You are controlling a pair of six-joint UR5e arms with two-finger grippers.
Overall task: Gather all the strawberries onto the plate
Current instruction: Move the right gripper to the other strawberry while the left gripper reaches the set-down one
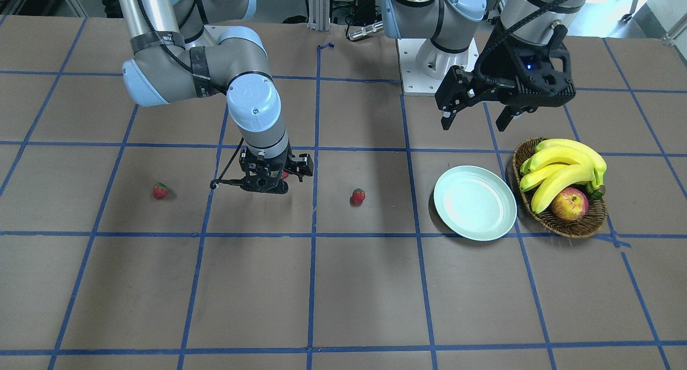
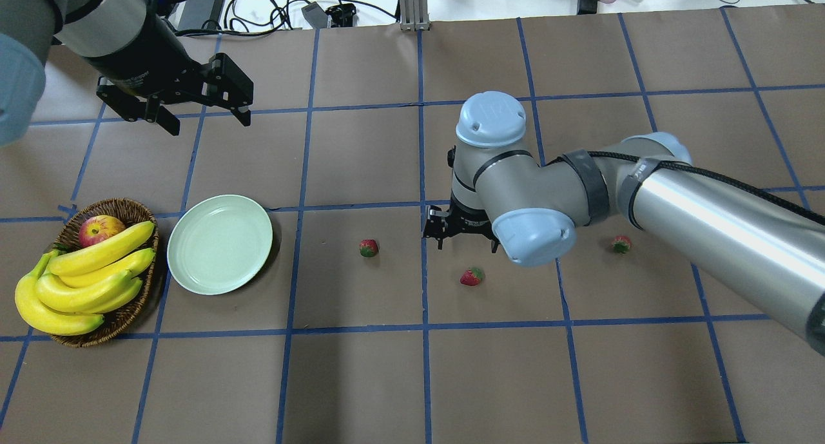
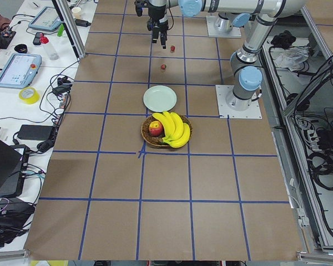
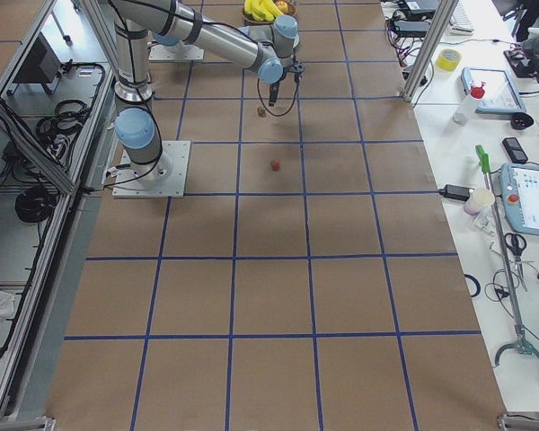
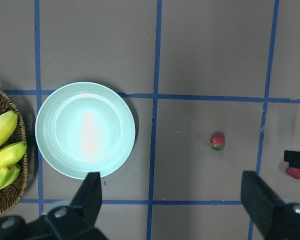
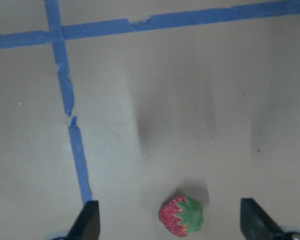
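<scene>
Three strawberries lie on the brown table: one [image 2: 368, 247] nearest the plate, a middle one [image 2: 472, 276], and a far one [image 2: 621, 244]. The pale green plate [image 2: 220, 244] is empty. My right gripper [image 2: 461, 236] hangs open just above the middle strawberry [image 6: 181, 216], which shows between its fingers [image 6: 87, 222] low in the right wrist view. From the front this strawberry [image 1: 284, 174] peeks out from behind that gripper [image 1: 272, 185]. My left gripper [image 2: 201, 114] hovers open and empty, high beyond the plate [image 5: 85, 130].
A wicker basket [image 2: 126, 207] with bananas [image 2: 84, 279] and an apple [image 2: 100, 228] stands right beside the plate. Blue tape lines grid the table. Cables and gear lie along the far edge.
</scene>
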